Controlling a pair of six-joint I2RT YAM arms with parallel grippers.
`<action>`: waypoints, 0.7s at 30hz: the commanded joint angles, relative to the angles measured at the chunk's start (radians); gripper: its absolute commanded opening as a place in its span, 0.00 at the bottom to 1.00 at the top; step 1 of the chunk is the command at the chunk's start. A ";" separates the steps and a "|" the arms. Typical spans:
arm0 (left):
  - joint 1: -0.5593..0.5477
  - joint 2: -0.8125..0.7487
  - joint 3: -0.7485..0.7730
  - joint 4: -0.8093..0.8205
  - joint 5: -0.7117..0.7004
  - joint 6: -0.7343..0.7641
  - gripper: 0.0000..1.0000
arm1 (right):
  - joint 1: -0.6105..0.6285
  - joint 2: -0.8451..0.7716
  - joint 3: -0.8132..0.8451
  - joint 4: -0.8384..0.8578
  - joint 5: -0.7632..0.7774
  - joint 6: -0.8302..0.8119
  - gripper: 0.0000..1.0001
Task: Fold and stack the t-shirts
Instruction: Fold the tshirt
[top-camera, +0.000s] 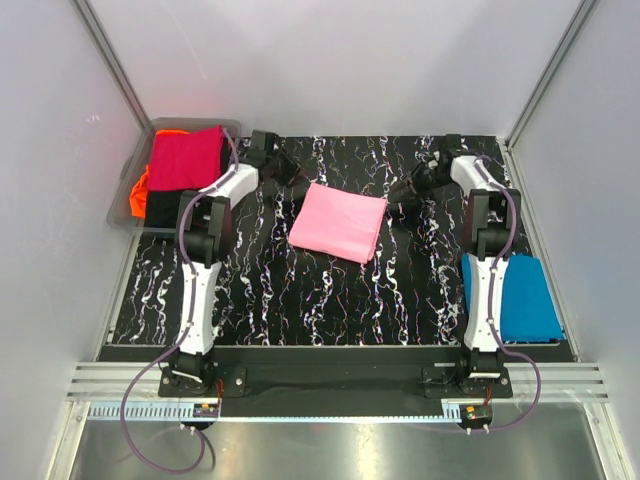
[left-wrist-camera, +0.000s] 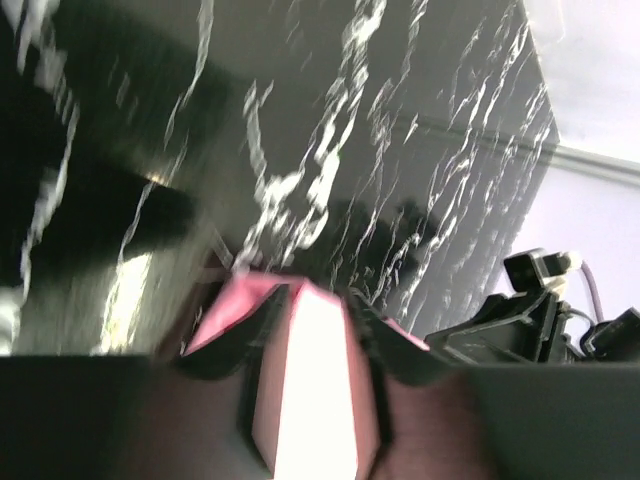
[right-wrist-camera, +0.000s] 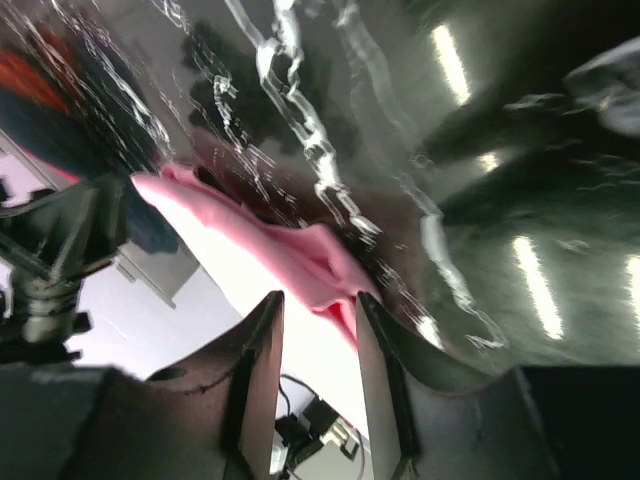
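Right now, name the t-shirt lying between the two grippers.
The light pink t-shirt, folded flat mid-table. The blue t-shirt lies off to the near right; the crimson shirt, orange shirt and black shirt sit in the bin at far left.

The left arm (top-camera: 197, 295) and right arm (top-camera: 483, 295) have white link shells, black joints and black base plates (top-camera: 200, 378). A purple cable (top-camera: 124, 412) loops from each base; the 2 wrists (top-camera: 265, 150) seem black.

Marbled table (top-camera: 300, 290); seemingly clear bin (top-camera: 195, 123).
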 joint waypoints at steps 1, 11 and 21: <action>0.012 -0.013 0.237 -0.130 -0.015 0.203 0.36 | -0.072 0.004 0.143 -0.110 0.008 -0.107 0.42; -0.014 -0.352 -0.162 0.047 0.180 0.250 0.37 | -0.021 -0.235 -0.027 -0.123 0.004 -0.214 0.44; -0.049 -0.409 -0.494 0.433 0.320 0.139 0.27 | 0.080 -0.206 -0.349 0.562 -0.190 0.176 0.14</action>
